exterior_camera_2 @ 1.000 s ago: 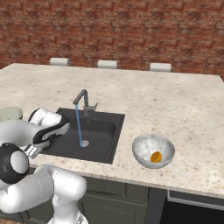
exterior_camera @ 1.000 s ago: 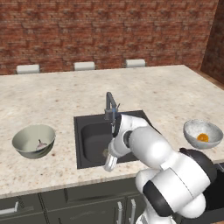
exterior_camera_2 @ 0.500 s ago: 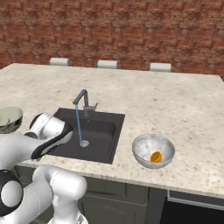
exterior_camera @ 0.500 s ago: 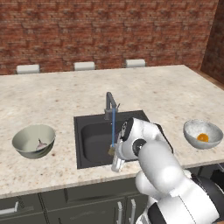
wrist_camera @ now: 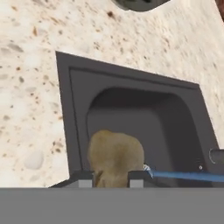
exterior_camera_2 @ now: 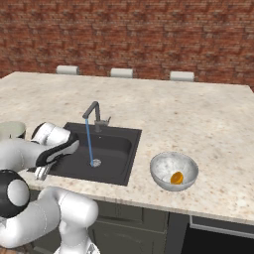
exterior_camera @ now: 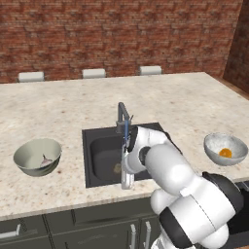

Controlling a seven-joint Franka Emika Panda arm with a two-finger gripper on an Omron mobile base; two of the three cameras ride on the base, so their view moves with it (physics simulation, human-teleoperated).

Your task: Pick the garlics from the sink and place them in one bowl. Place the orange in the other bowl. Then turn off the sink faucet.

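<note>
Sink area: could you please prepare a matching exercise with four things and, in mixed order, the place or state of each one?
Things:
1. orange
2. brown garlic
3. pale garlic
4. faucet

Places or states:
A. water is running from it
B. lies in the plain green-grey bowl
C. lies in the mottled bowl
D. held in the end effector, above the sink

Pairs: 1-C, 2-D, 3-B, 4-A
</note>
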